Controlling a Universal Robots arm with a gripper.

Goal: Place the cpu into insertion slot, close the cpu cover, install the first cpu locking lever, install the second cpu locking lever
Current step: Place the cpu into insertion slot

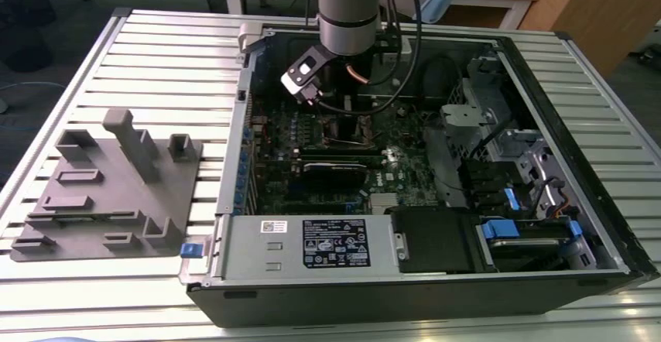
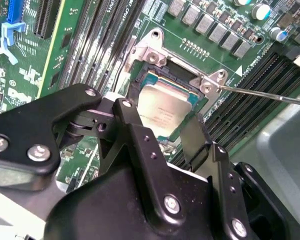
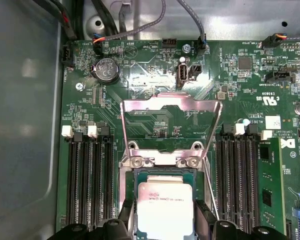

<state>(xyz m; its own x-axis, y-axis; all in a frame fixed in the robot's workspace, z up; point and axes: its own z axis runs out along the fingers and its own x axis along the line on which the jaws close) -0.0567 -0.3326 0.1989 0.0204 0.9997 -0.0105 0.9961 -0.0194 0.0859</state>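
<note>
Gripper clamped on the cpu, right at the insertion slot, with the cover open.
Your gripper (image 2: 162, 131) looks closed on the cpu (image 3: 166, 205) by two opposite edges. The chip lies in or just over the insertion slot (image 3: 135, 190); I cannot tell if it is fully seated. Keep the chip flat and square to the black frame, and do not press it, because a tilted corner could do damage. The cpu cover (image 3: 140, 104) stands up at the hinge side, clear of the chip. A thin locking lever (image 2: 260, 93) sticks out beside the slot, so mind it. Long memory slots (image 3: 87, 180) run close on both sides. In the exterior view the arm reaches into the open computer case (image 1: 413, 303) on the bench (image 1: 155, 56); a grey holder (image 1: 104, 179) lies well apart.
</note>
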